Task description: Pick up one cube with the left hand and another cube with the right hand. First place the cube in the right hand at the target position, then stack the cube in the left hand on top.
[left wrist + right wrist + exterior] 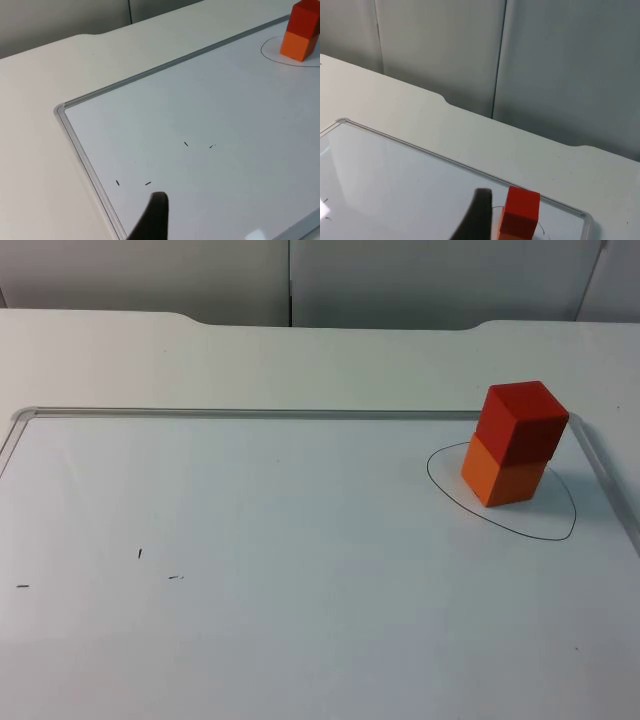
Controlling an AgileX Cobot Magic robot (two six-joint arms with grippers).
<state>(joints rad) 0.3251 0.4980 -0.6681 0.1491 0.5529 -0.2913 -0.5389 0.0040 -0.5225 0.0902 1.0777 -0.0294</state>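
The white table [300, 360] ends at a grey partition wall [400, 280], and on it lies a white board [300, 570] with a thin metal-coloured frame [250, 414]. A few short dark pen marks [139, 553] dot the board toward the left arm's side. Near the board's far corner on the right arm's side a thin black outline [545, 532] is drawn, a rough oval marking the target place.

Inside that outline stands the stack. The orange cube [503, 478] sits flat on the board, partly over the oval's far edge, and the red cube [522, 420] rests directly on top of it, shifted slightly toward the frame so its edges do not line up exactly. Both have plain, matte faces with sharp corners, and the stack stands upright.

The left pincer [152, 220] shows one black fingertip above the board near its framed edge, well apart from the cubes; I cannot tell how far it is open. The right pincer [475, 217] shows one black fingertip close beside the red cube, holding nothing that can be seen; its opening cannot be told either.
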